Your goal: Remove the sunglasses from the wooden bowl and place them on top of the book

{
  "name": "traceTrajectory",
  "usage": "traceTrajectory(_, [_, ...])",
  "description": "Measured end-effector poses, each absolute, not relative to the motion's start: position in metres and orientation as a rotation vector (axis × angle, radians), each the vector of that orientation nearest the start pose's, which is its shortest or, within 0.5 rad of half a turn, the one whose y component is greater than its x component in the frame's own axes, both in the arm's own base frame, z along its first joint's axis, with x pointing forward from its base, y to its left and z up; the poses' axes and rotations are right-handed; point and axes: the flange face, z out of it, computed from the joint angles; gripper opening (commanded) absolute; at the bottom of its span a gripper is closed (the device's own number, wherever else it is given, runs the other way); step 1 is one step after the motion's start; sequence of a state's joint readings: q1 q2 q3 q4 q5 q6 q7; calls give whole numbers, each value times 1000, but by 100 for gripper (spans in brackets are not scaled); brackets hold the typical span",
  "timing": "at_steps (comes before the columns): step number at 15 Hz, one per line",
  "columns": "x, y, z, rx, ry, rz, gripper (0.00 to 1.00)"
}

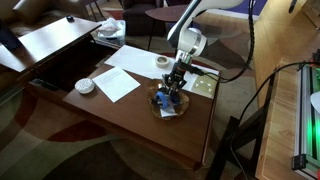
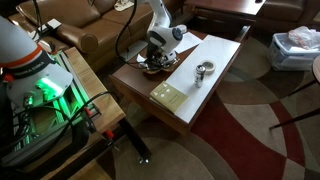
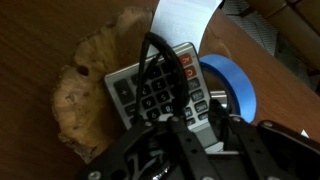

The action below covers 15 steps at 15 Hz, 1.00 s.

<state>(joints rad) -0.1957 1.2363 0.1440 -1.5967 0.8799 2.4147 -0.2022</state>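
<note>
The wooden bowl (image 1: 168,104) sits on the table and also shows in the other exterior view (image 2: 150,69). In the wrist view the bowl (image 3: 78,100) holds the sunglasses (image 3: 152,62), whose thin black arms curve over a grey calculator (image 3: 150,95). My gripper (image 1: 176,80) hangs just over the bowl. Its fingers (image 3: 200,122) reach down beside the sunglasses' arm, with a narrow gap between them through which the calculator shows. The pale yellow-green book (image 1: 205,84) lies flat right beside the bowl and also shows in the other exterior view (image 2: 168,95).
A blue tape roll (image 3: 232,85) lies in the bowl by the calculator. White sheets of paper (image 1: 120,80), a white round dish (image 1: 85,87) and a small pale ring (image 1: 163,62) lie on the wooden table (image 1: 150,130). A sofa (image 2: 95,30) stands behind.
</note>
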Motion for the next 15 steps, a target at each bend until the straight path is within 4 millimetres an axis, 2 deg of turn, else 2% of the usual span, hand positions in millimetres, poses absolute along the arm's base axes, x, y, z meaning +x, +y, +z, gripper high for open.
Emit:
traceTrajectory(2, [564, -19, -111, -2325, 887, 427, 0])
traceTrajectory(9, [565, -28, -111, -2349, 947, 359, 0])
traceTrajectory(12, [554, -40, -99, -2343, 1010, 222, 0])
traceTrajectory(15, [536, -54, -77, -2297, 1040, 99, 0])
